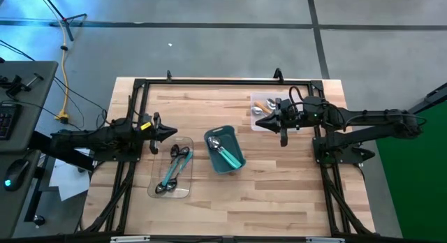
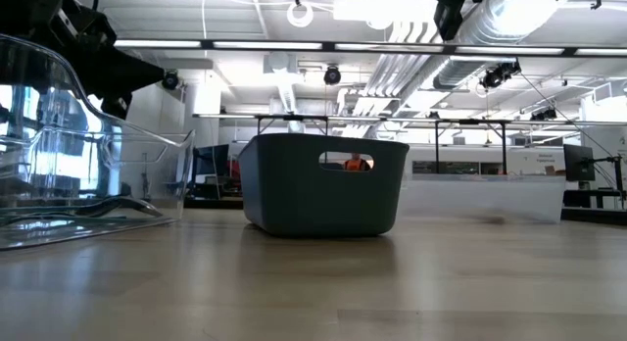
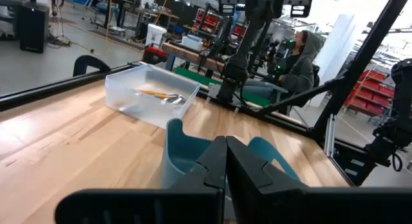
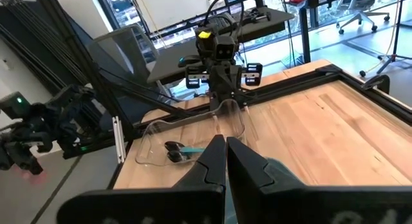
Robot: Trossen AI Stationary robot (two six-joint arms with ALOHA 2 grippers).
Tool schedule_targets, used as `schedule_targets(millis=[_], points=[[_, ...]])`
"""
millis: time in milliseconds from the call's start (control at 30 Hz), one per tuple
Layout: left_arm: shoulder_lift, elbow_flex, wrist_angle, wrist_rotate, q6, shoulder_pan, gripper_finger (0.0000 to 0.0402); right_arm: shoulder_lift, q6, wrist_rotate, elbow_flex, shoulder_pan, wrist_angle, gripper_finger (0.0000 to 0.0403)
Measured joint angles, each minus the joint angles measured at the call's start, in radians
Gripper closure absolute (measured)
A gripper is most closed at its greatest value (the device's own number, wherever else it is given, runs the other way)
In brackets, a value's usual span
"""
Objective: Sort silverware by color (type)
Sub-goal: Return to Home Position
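Observation:
The silverware lies in three places. Teal and dark spoons (image 1: 174, 170) rest in a clear tray (image 1: 162, 192) at the near left. Teal-handled spoons lie in the teal bin (image 1: 237, 135) at mid-table. Orange-handled spoons (image 1: 262, 105) lie in a clear tray (image 1: 253, 124) at the far right. My left gripper (image 1: 174, 133) is shut and holds nothing, held level just past the far end of the left tray. My right gripper (image 1: 264, 121) is also shut and holds nothing, above the right tray. In the left wrist view the shut fingers (image 3: 225, 165) point at the bin (image 3: 180, 143).
A dark metal frame (image 1: 209, 82) runs around the wooden table. Bare wood lies along the near edge (image 1: 265, 208) and between the bin and the right tray. A person in a hooded top (image 3: 302, 56) sits beyond the table's right side.

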Motion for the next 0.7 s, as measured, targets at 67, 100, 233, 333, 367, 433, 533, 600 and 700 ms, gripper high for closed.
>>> schedule_targets(millis=[67, 100, 233, 333, 367, 433, 533, 600, 700], points=[[0.000, 0.000, 0.000, 0.000, 0.000, 0.000, 0.0402, -0.010, -0.014, -0.004, 0.000, 0.000, -0.014, 0.0403], [0.000, 0.000, 0.000, 0.000, 0.000, 0.000, 0.0402, -0.019, -0.023, -0.014, 0.000, 0.000, -0.022, 0.0403], [0.000, 0.000, 0.000, -0.001, 0.000, 0.000, 0.0402, -0.086, -0.039, -0.052, 0.000, 0.000, -0.135, 0.0403], [0.000, 0.000, 0.000, -0.001, 0.000, 0.000, 0.0402, -0.171, -0.050, -0.055, 0.000, 0.004, -0.249, 0.0403], [0.000, 0.000, 0.000, -0.001, 0.000, 0.000, 0.0402, -0.204, -0.064, -0.055, 0.000, 0.007, -0.278, 0.0403], [0.000, 0.000, 0.000, -0.001, 0.000, 0.000, 0.0402, -0.272, -0.092, -0.055, 0.000, 0.012, -0.336, 0.0403], [0.000, 0.000, 0.000, -0.001, 0.000, 0.000, 0.0402, -0.364, -0.118, -0.055, 0.000, 0.014, -0.382, 0.0403], [0.000, 0.000, 0.000, -0.001, 0.000, 0.000, 0.0402, -0.411, -0.125, -0.055, 0.000, 0.014, -0.380, 0.0403], [0.000, 0.000, 0.000, -0.001, 0.000, 0.000, 0.0402, -0.459, -0.138, -0.055, 0.000, 0.014, -0.375, 0.0403]])
